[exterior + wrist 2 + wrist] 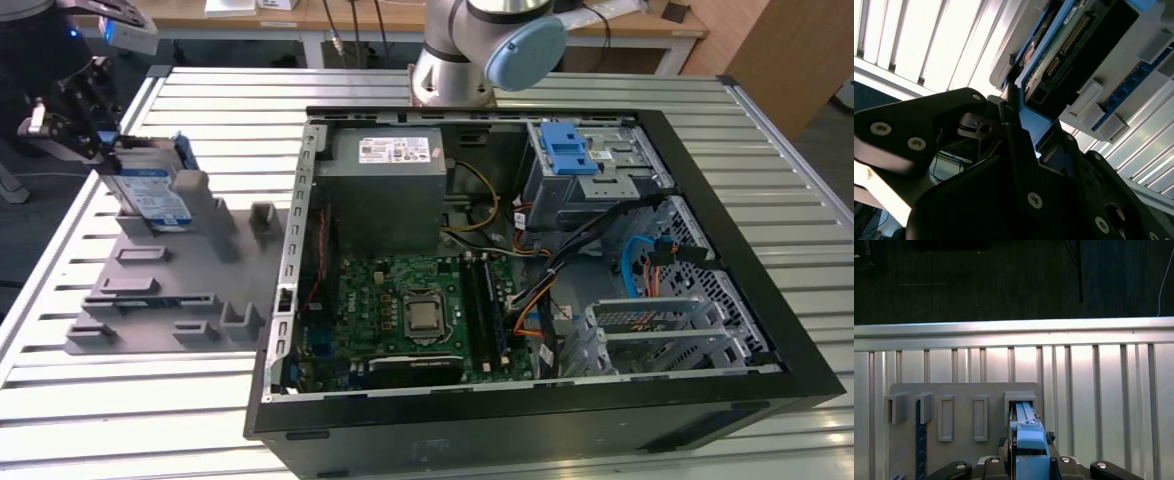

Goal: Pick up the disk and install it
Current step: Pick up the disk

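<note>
The disk (150, 195) stands on edge in a slot of the grey holder plate (174, 290), at the exterior view's left. It is silver with a blue-and-white label and blue rails. My gripper (104, 145) is at its upper end, beside the table's edge. In both wrist views the blue rail end of the disk (1026, 422) sits between my black fingers (1010, 117). The gripper (1036, 127) looks shut on the disk (1054, 55), whose connector edge shows beyond the fingertips.
An open computer case (534, 405) lies on the slatted metal table (134, 420), to the holder's right in the exterior view. Inside are a grey cage with a blue latch (574, 150), a power supply (387, 180), a motherboard (414, 310) and cables. The arm's base (461, 60) stands behind the case.
</note>
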Action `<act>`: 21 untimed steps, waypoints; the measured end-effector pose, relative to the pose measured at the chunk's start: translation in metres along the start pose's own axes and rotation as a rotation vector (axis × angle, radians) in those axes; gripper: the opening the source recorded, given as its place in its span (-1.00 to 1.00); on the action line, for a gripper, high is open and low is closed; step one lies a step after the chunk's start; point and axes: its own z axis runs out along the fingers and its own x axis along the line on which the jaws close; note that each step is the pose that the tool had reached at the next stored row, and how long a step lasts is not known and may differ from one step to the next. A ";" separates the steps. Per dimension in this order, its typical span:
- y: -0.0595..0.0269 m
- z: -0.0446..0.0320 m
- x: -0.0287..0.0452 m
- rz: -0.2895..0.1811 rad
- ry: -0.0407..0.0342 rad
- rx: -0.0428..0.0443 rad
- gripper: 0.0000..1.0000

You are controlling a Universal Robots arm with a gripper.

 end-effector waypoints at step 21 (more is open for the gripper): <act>0.0001 -0.0050 0.0000 0.014 -0.0003 0.0003 -0.27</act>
